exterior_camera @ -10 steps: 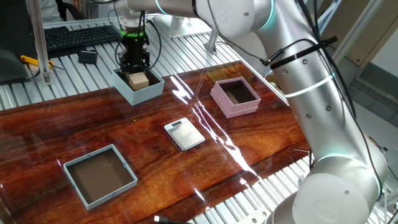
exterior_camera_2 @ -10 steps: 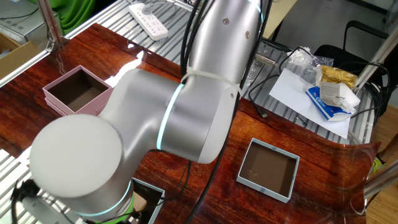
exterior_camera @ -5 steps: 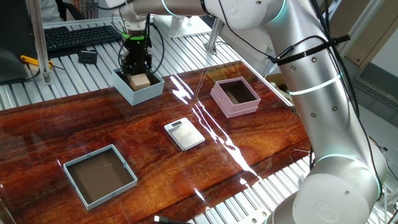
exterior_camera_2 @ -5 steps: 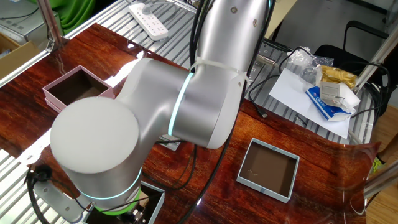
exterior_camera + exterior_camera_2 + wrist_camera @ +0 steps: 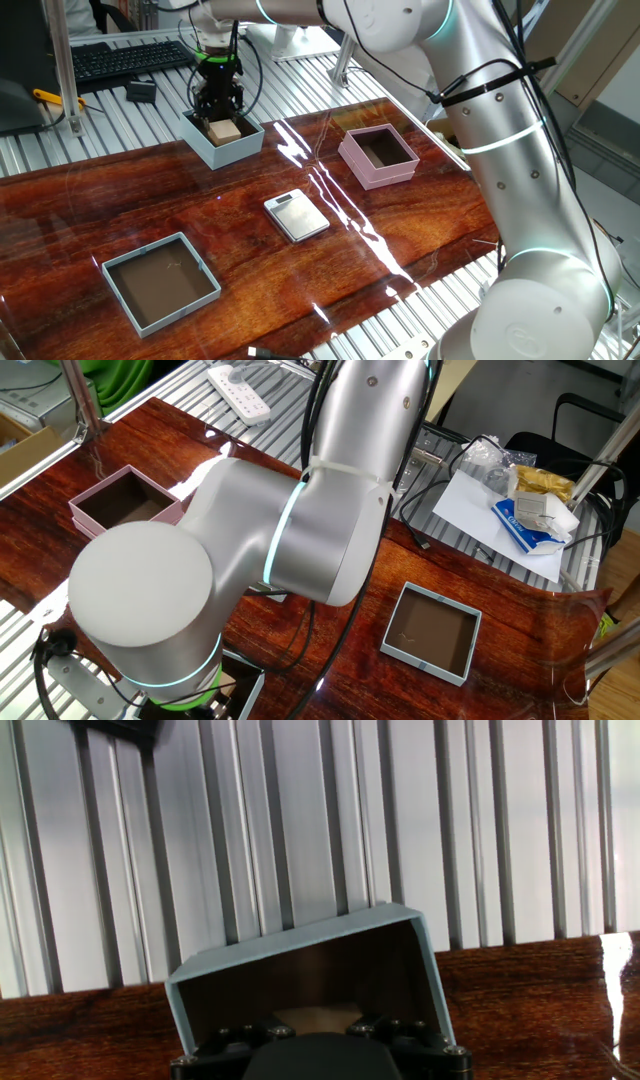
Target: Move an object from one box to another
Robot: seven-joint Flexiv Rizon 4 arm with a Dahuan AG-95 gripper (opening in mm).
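Dark polished wood tabletop [image 5: 420,250] on ribbed metal, keyboard and clutter at the far side. Far left, at the wood's far edge: tall light blue box [image 5: 243,150] with the tan cube [image 5: 225,129] lying inside on its dark floor. Straight above the cube, pointing down into the box: gripper [image 5: 217,106]. Cannot tell whether the fingers are spread clear of the cube or clamped on it; too dark in the fixed view, and blocked by the hand's own body in the hand view, with only a tan sliver [image 5: 318,1014] showing. To the right, well apart: pink box [image 5: 385,172], nothing in it. Between them, nearer: silver scale [image 5: 297,216]. Near left: grey-blue tray [image 5: 205,290].

Likely close to finished, judging by the cube's place. Possible trouble:
- Lifting with the fingers not fully let go, and so dragging the cube back out.
- Catching a fingertip on the tall wall while rising, and so tipping or shoving the box off the wood's edge.

Against a second ago: cube and blue box in the same spot, gripper at much the same place over them; only the arm's upper links shifted a little, most plainly in the other fixed view.
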